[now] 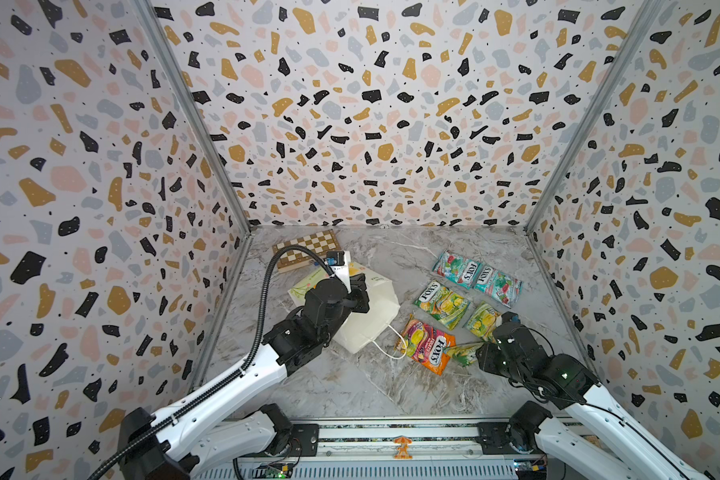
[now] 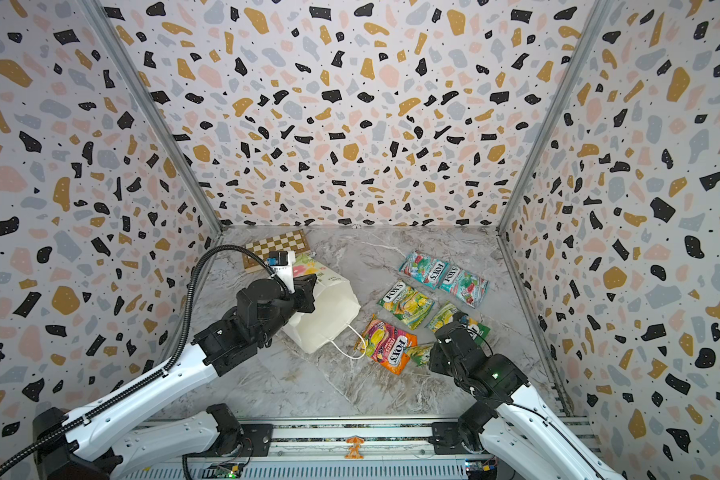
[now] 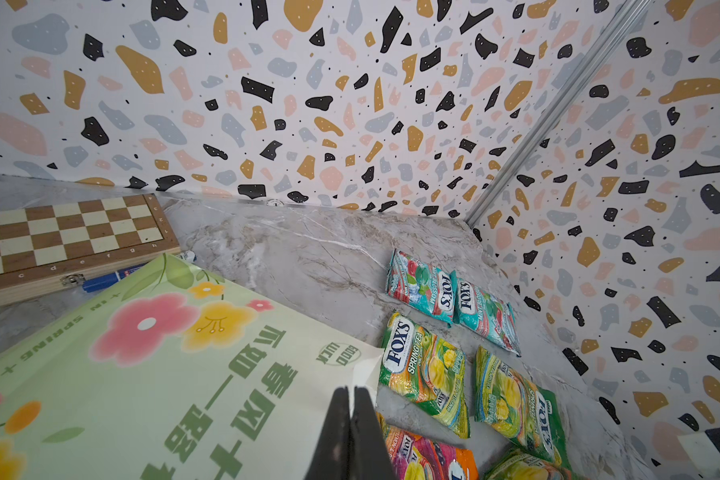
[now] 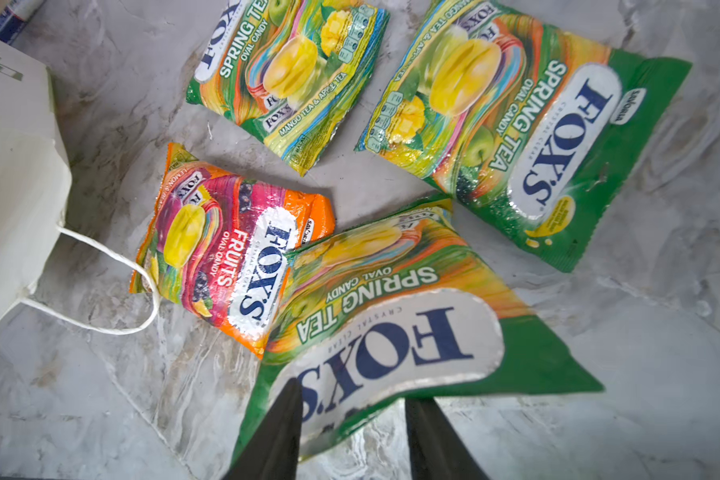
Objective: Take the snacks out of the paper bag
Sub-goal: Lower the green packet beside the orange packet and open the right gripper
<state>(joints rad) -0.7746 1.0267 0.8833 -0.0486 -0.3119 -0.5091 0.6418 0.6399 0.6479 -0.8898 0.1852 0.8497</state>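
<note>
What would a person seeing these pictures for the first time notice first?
The bright snacks, spread over the right half of the marble table, catch the eye first. Next comes the white paper bag, tipped over left of them, the left claw shut and empty above it.

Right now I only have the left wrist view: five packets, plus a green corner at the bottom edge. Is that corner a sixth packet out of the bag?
Observer: Yes. The right wrist view shows a third green packet whole, outside the bag, its far end lapping over the orange packet.
Operator: Is the right arm gripping it?
Observer: No. The right fingers stand apart, one on each side of that packet's near edge.
Operator: Anything trailing from the bag?
Observer: Its cord handle loops out over the marble tabletop and crosses the orange packet's corner.
</note>
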